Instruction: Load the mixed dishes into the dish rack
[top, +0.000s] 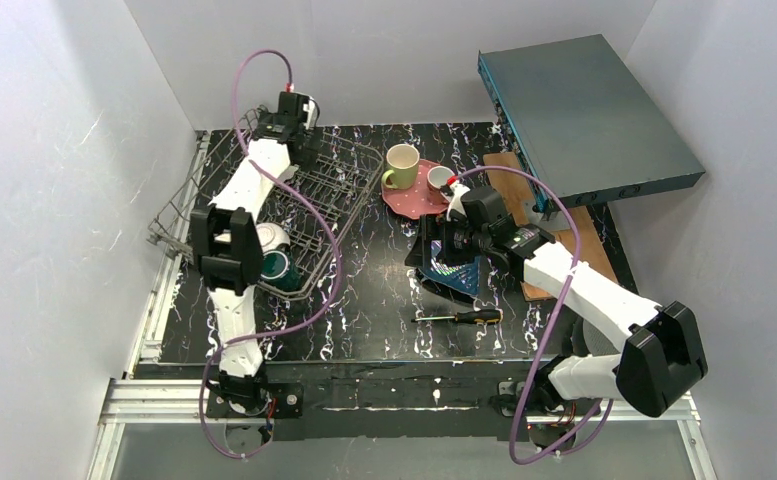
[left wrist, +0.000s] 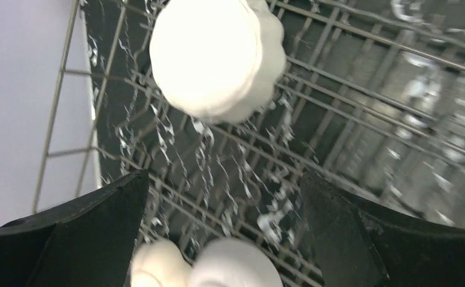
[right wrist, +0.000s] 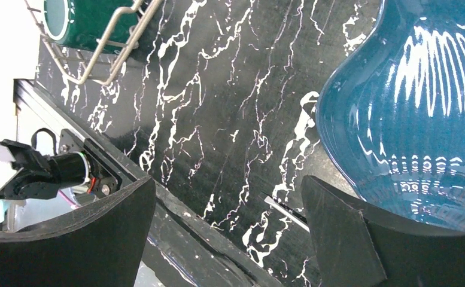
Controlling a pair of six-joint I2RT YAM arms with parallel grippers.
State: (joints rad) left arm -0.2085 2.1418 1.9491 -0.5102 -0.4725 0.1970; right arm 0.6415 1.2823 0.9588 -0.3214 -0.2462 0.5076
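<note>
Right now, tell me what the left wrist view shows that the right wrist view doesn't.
Only the left wrist: a white scalloped bowl inside the rack, seen close from above, a second white dish at the bottom edge, and the left gripper. Only the right wrist: the blue plate on the table, a green cup in the rack's corner, the table's near edge, and the right gripper. Both: rack wires, the black marbled tabletop, and open jaws holding nothing.

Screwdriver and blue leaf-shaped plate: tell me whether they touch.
Apart. The top view shows a strip of bare black table between the screwdriver and the blue leaf-shaped plate.
</note>
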